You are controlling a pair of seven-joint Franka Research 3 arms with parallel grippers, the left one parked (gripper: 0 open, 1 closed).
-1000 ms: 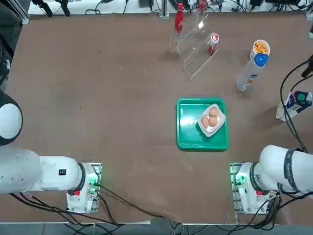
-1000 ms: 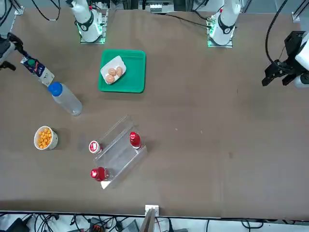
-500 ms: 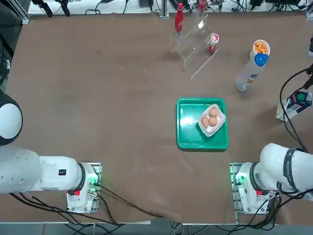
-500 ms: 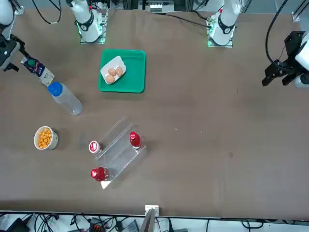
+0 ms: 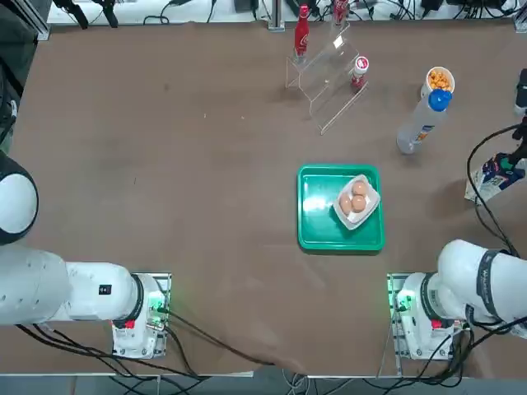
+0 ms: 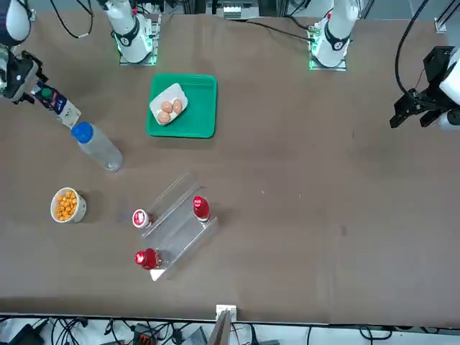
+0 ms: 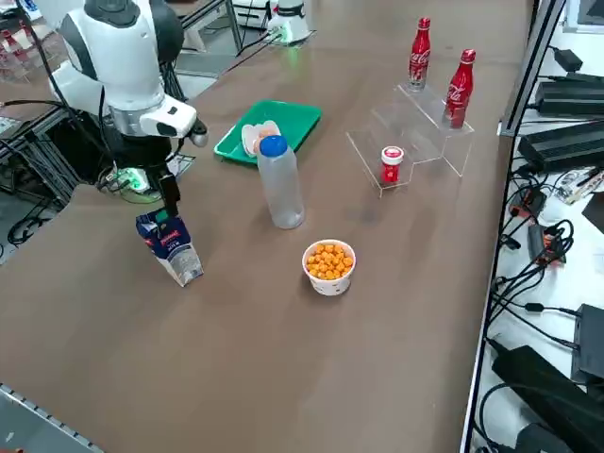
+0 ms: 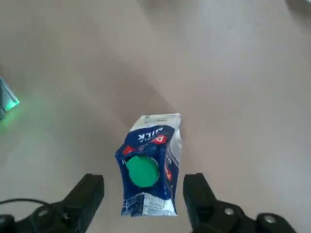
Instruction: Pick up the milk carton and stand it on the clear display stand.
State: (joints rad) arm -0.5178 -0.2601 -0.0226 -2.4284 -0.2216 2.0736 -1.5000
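The milk carton (image 8: 148, 165), white with a dark blue gabled top and a green cap, stands slightly tilted near the table's right edge (image 5: 496, 175) (image 6: 54, 101) (image 7: 173, 247). My right gripper (image 8: 143, 182) hangs open directly over it (image 7: 171, 203) (image 6: 29, 85). One finger is on each side of the carton's top, and neither touches it. The clear display stand (image 5: 329, 78) (image 6: 176, 223) (image 7: 415, 127) sits at the far side of the table. Two red bottles (image 7: 420, 52) and a small red can (image 7: 392, 163) are on and beside it.
A tall clear bottle with a blue cap (image 5: 422, 123) (image 7: 279, 184) and a cup of orange snacks (image 5: 439, 80) (image 7: 328, 264) stand between the carton and the stand. A green tray (image 5: 317, 218) holds a dish of eggs (image 5: 356, 200) mid-table.
My right gripper has moved down closer to the carton. Its fingers stay open and the carton has not moved.
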